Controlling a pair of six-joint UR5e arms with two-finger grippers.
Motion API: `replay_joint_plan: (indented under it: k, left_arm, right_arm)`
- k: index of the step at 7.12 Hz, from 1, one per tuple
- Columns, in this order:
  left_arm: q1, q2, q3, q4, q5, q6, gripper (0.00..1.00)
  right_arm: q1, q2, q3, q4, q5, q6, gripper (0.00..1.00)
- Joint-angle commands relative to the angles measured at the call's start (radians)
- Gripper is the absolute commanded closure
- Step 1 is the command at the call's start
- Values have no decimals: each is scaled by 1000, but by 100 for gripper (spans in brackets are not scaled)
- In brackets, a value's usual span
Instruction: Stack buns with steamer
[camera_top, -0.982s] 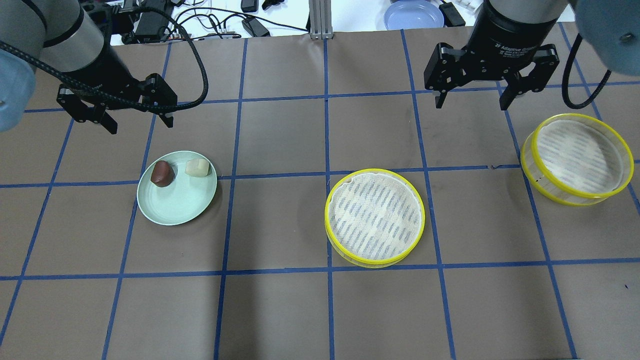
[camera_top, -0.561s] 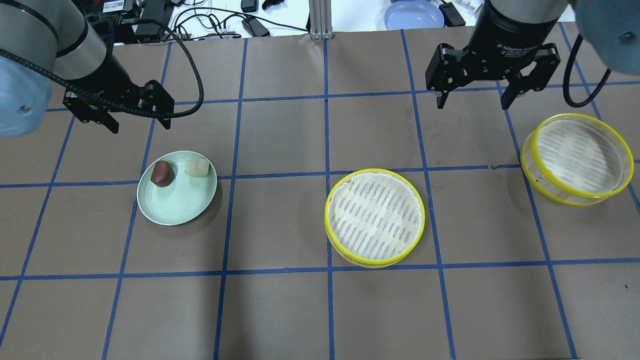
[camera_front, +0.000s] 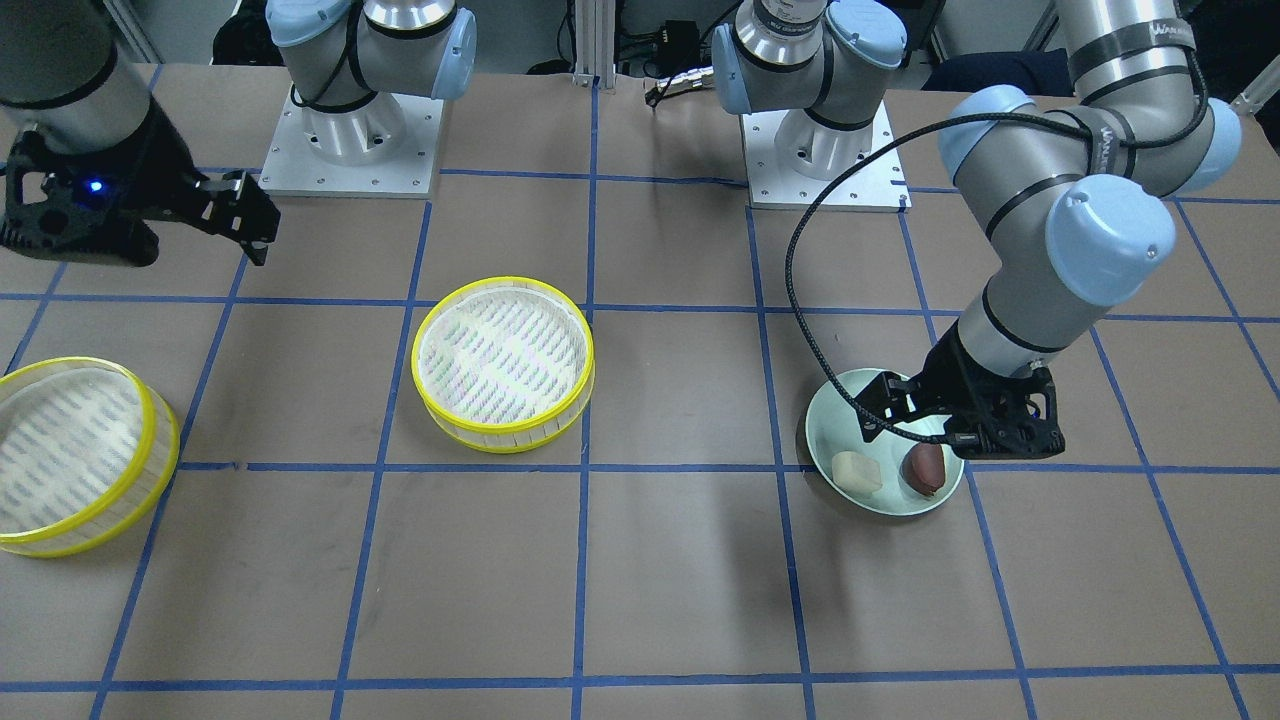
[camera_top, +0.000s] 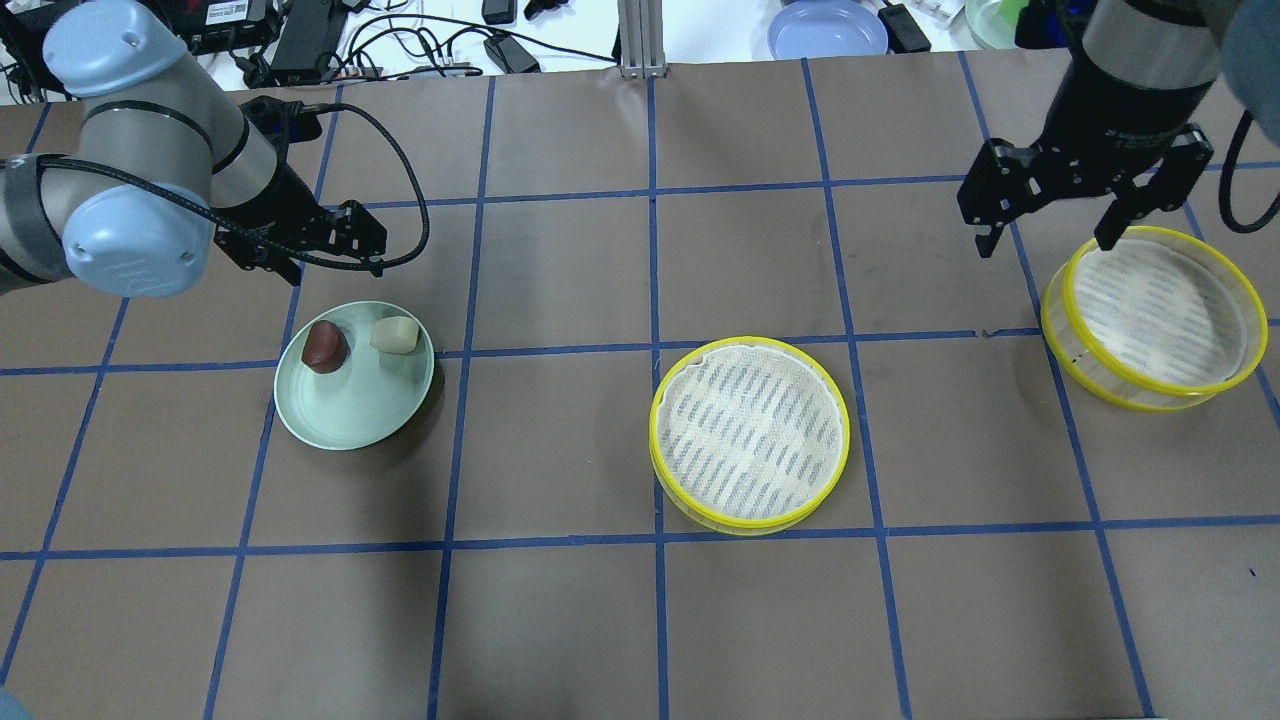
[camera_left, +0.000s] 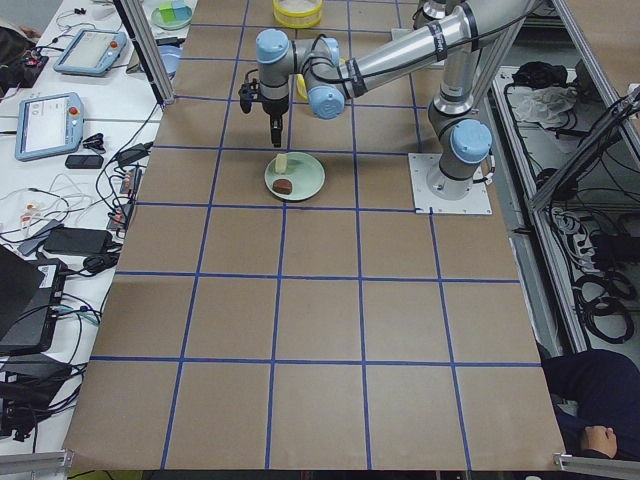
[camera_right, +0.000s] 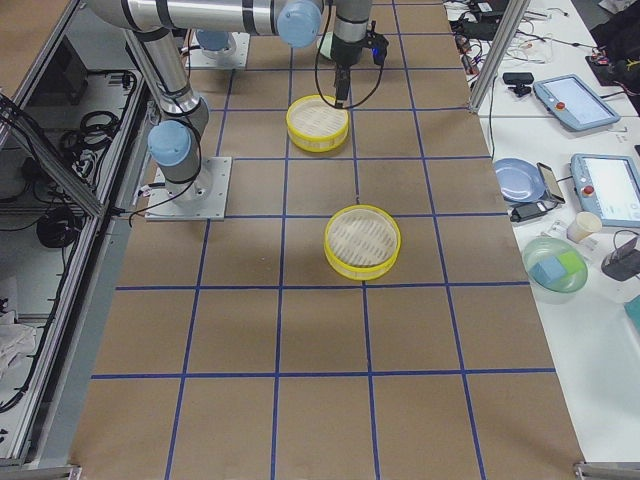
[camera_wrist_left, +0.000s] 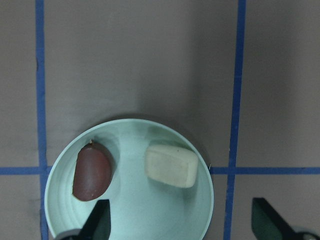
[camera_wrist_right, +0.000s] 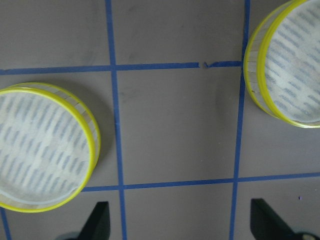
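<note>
Your left tool (camera_top: 335, 265) hangs spread and empty near the plate's (camera_top: 350, 420) 12 o'clock rim. On it: brown bun (camera_top: 325, 346) at 11, white bun (camera_top: 394, 335) at 1. Right tool (camera_top: 1046, 240) spread. Straddle one bun only; height probably generous, so descend slowly.

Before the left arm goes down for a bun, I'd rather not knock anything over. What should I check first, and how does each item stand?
1. Left gripper open: ok, jaws wide apart.
2. White bun and brown bun on the plate, apart from each other: ok.
3. Left gripper lined up on one bun: cannot tell. In the wrist view both buns lie above the fingertips.
4. Left gripper at bun height: not ok, it hangs above the plate.
5. Middle steamer empty: ok.
6. Right gripper away from the plate: ok, it is open by the right steamer.
</note>
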Motion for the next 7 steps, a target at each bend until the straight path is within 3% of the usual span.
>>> replay_joint_plan:
  k: [1, 2, 4, 6, 7]
  left_arm:
    - [1, -95, -4, 53, -40, 6, 0]
    - [1, -127, -4, 53, -40, 9, 2]
    - [1, -160, -10, 50, -32, 39, 2]
    - [1, -162, -27, 33, -27, 102, 6]
    - [1, -165, -37, 4, -29, 104, 10]
  right_arm:
    - [-165, 84, 52, -99, -3, -201, 0]
    - [-235, 115, 52, -131, -19, -305, 0]
    - [-381, 237, 52, -310, -22, -564, 0]
    - [-449, 340, 52, -464, -25, -686, 1]
    - [-481, 406, 52, -539, -23, -717, 12]
